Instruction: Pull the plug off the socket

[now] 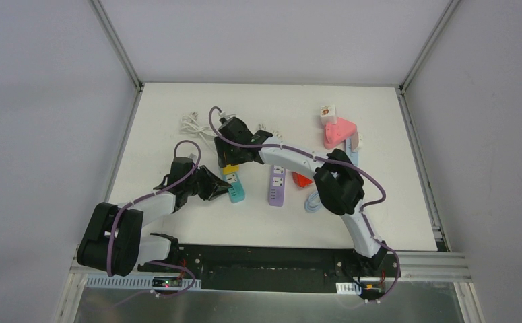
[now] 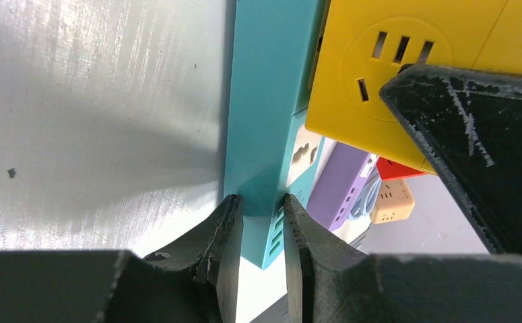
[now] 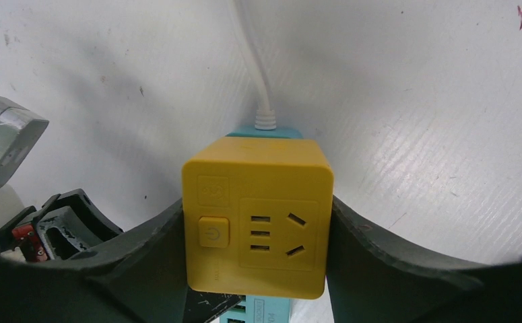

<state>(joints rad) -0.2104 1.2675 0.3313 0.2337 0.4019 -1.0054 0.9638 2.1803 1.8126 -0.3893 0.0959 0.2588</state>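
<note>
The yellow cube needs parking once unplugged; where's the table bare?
Bare: white table's near-right corner, right of the purple power strip; left edge beside the white cable coil. Crowded: around the teal power strip.

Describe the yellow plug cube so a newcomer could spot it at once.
On the white table, find the teal power strip left of the purple strip. The yellow cube sits on its far end, gripped by the right gripper. Only it is bright yellow, with a power button.
</note>
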